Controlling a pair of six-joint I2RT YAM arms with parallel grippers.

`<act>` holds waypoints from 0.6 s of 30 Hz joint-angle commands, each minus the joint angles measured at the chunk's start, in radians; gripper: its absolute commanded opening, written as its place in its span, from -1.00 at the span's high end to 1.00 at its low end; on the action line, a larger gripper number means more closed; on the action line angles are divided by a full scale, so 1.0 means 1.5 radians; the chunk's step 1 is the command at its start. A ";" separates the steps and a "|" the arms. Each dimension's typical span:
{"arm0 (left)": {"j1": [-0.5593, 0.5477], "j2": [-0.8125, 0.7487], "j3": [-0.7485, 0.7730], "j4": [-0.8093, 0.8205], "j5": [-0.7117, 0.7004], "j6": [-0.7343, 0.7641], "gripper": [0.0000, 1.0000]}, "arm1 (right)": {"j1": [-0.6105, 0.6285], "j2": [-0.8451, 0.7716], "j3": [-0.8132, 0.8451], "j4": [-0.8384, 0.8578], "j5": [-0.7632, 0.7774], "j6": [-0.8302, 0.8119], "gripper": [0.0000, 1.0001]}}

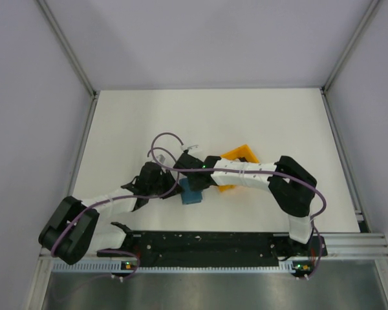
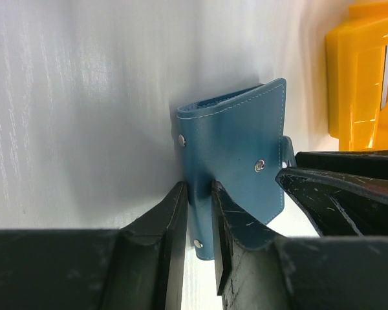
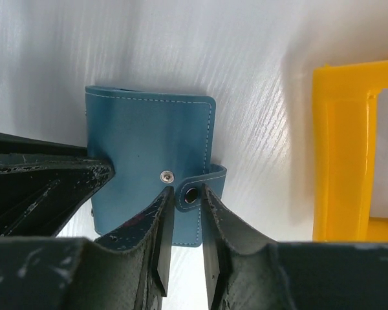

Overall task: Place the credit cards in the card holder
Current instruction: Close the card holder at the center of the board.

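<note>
The card holder (image 2: pixel 236 139) is a teal-blue folded wallet lying flat on the white table, also visible from above (image 1: pixel 194 195). My left gripper (image 2: pixel 199 188) is shut on its spine edge, one finger on each side. In the right wrist view the card holder (image 3: pixel 142 129) has its snap strap (image 3: pixel 193 194) undone, and my right gripper (image 3: pixel 187 192) is closing on that strap just beside the metal stud (image 3: pixel 166 175). From above, the left gripper (image 1: pixel 174 188) and right gripper (image 1: pixel 197 179) meet over the wallet. The credit cards are out of view.
An orange open-frame rack (image 1: pixel 242 155) lies just right of the wallet, partly under the right arm; it shows at the edge of both wrist views (image 2: pixel 362 77) (image 3: pixel 346 148). The right gripper's fingers (image 2: pixel 349 187) crowd the left wrist view.
</note>
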 commanded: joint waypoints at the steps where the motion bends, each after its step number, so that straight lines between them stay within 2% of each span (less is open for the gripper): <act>1: -0.001 -0.004 -0.006 0.010 -0.006 0.008 0.52 | 0.000 0.002 0.029 0.003 0.016 0.000 0.65; 8: -0.001 -0.002 -0.005 0.007 -0.007 0.011 0.53 | 0.000 -0.002 0.026 0.003 0.012 -0.002 0.99; 18: -0.002 0.013 0.002 0.009 0.005 0.027 0.56 | 0.000 -0.014 0.030 0.035 -0.032 -0.026 1.00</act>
